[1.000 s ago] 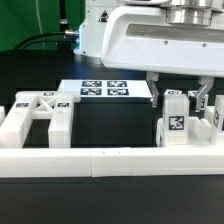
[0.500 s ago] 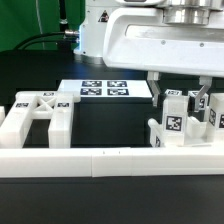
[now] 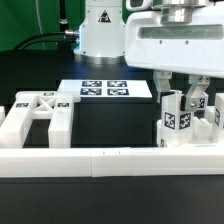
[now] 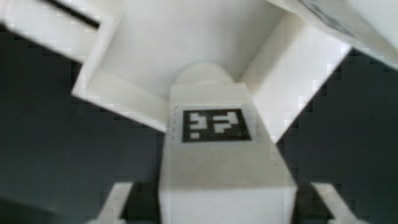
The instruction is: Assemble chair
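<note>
Clamping an upright tagged chair leg (image 3: 179, 120), the gripper (image 3: 184, 98) holds it beside the low border wall (image 3: 100, 160) at the edge of the tabletop (image 3: 110, 125), exterior view's right, probably turning it to screw it in.

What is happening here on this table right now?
A robot arm is working with white chair parts. Its claw is closed around an upright tagged chair part on the exterior view's right, just behind the low white border wall. Another chair piece, with crossed bars on top, sits untouched on the exterior view's left. The marker board lies flat farther back, between the two.
</note>
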You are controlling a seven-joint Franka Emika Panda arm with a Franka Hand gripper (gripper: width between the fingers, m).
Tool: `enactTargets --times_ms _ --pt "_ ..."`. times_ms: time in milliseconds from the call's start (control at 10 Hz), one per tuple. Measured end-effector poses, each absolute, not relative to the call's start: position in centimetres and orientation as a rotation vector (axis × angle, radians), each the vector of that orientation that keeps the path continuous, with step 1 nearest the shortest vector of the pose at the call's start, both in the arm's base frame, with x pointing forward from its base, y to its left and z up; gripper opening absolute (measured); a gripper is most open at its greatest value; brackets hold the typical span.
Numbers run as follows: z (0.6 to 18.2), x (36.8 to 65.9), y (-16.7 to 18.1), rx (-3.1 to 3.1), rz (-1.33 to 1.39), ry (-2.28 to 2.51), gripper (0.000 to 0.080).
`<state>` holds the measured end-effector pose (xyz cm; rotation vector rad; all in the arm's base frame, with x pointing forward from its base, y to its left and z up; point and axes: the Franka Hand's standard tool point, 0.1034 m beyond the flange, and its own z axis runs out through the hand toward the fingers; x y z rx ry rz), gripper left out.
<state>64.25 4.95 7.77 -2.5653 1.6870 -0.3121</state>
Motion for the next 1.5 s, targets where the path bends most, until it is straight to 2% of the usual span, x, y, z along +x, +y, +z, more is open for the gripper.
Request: enactTargets --times_ms 400,600,700,800,1000,1500 --pt "7.8 64.2 4.9 -2.219 -0.238 2.119 0.0287" --pt "7.8 64.2 4.9 -2.226 -0.238 2.114 0.0297" --pt "7.7 64.2 5.1 -2.243 -0.241 2.093 0.0491" --pt "7.4 64.0 6.0 -2.256 -0.241 2.073 0.0613" --pt "7.3 63.8 6.9 -2.441 -0.246 1.875 0.0643" --pt "7.0 63.5 7.0 -2.841 -0.255 1.297 0.0649"
